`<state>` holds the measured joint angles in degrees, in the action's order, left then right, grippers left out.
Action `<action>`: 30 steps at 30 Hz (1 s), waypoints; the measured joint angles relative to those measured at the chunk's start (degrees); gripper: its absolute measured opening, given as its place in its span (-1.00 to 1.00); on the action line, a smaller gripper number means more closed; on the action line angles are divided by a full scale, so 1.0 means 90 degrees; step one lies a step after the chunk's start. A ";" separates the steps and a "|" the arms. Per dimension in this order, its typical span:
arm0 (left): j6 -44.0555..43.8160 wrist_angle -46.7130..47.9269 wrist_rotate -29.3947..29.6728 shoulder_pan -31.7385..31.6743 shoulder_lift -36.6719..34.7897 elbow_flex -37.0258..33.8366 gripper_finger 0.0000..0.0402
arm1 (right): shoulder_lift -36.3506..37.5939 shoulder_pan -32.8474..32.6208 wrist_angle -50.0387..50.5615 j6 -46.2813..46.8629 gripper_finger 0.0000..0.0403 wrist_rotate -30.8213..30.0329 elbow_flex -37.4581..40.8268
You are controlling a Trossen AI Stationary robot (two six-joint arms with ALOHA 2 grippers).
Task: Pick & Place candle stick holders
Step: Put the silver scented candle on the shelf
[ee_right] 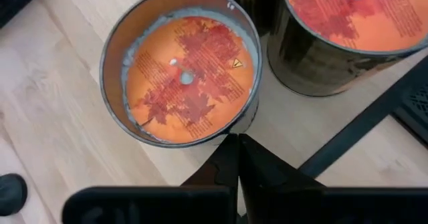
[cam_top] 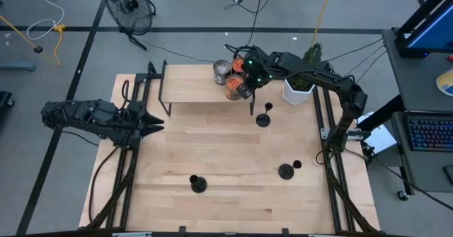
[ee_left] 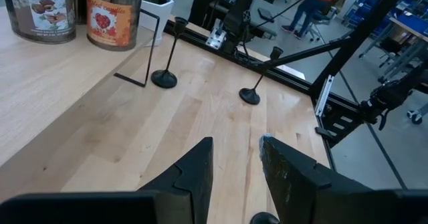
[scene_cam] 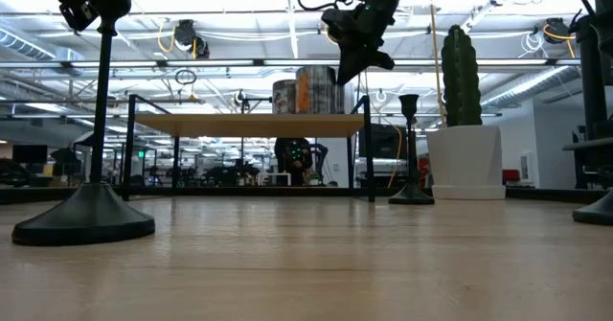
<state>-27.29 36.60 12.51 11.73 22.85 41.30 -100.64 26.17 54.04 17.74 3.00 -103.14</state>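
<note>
Orange wax fills two jars [ee_right: 180,73] (right tool [ee_right: 238,158] shut above)

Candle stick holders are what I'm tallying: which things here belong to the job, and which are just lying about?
Job:
- holder near shelf
- holder at right
- holder at front

Lying about:
- candle jars on the small shelf
- potted cactus
- floor fan

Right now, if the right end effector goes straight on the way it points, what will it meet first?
Probably the orange candle jar: the shut right end effector points at it from above, fingertips just at its rim.
</note>
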 joint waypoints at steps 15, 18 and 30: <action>0.0022 0.0000 0.0002 -0.0001 0.0000 0.0000 -0.35 | 0.0223 -0.0612 0.0280 0.0384 -1.00 0.0366 0.0074; 0.0022 0.0000 0.0002 0.0000 0.0000 0.0000 -0.35 | 0.0153 -0.0739 -0.0002 0.0386 -1.00 0.0342 0.0062; 0.0015 0.0002 -0.0044 -0.0002 0.0000 0.0000 -0.35 | 0.0109 -0.0698 -0.0593 0.0380 -1.00 0.0337 0.0205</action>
<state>-27.16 36.62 12.12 11.70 22.85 41.30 -99.66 19.89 48.71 21.16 6.03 -101.30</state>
